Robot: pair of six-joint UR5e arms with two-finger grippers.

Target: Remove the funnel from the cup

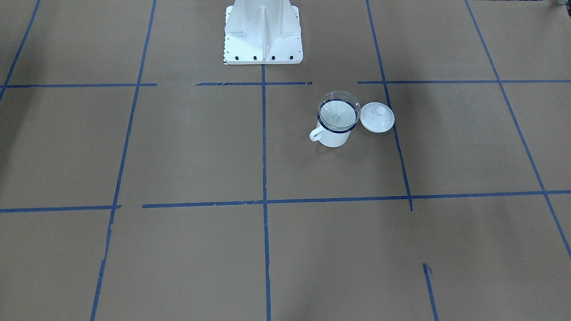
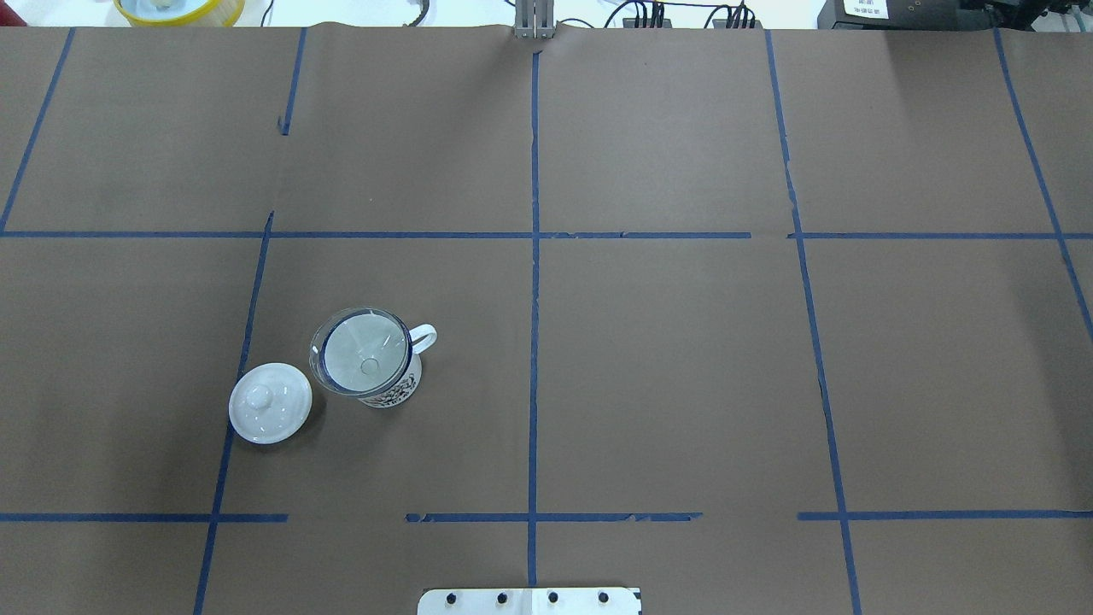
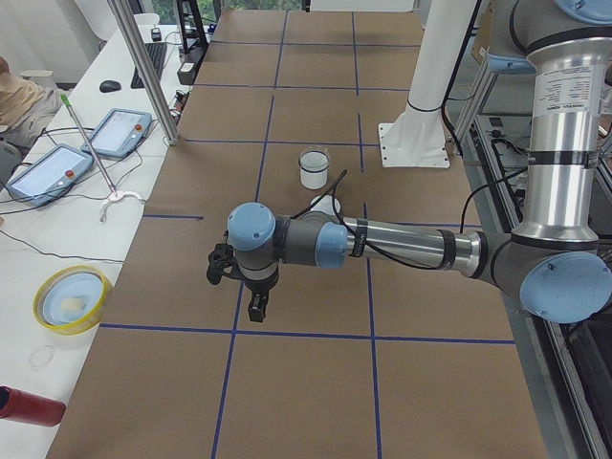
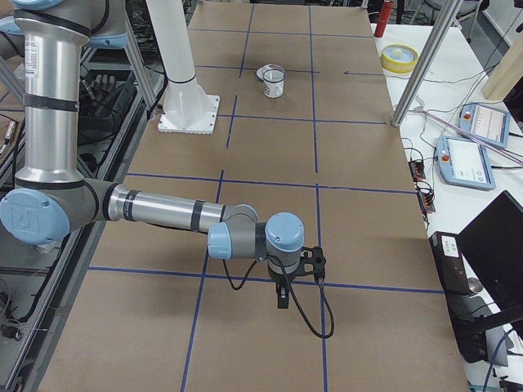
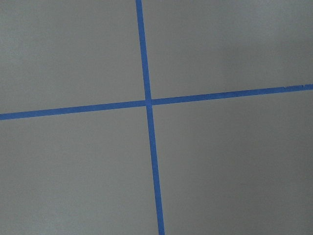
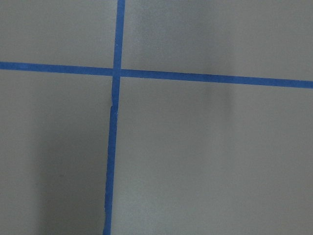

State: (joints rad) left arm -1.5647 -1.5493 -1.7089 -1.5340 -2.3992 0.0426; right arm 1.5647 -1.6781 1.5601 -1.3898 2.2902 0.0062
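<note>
The clear funnel sits in the mouth of the white cup, its rim tilted slightly and its spout down inside. In the overhead view the funnel and the cup stand on my left half, with the handle towards the centre line. My left gripper hangs over the paper far from the cup; I cannot tell whether it is open. My right gripper hangs at the other end, far from the cup; I cannot tell its state either. Both wrist views show only paper and tape.
A white round knobbed lid lies flat beside the cup, also in the overhead view. The white robot base stands at the table's edge. Blue tape lines cross the brown paper. Tablets and a yellow bowl lie on the side bench.
</note>
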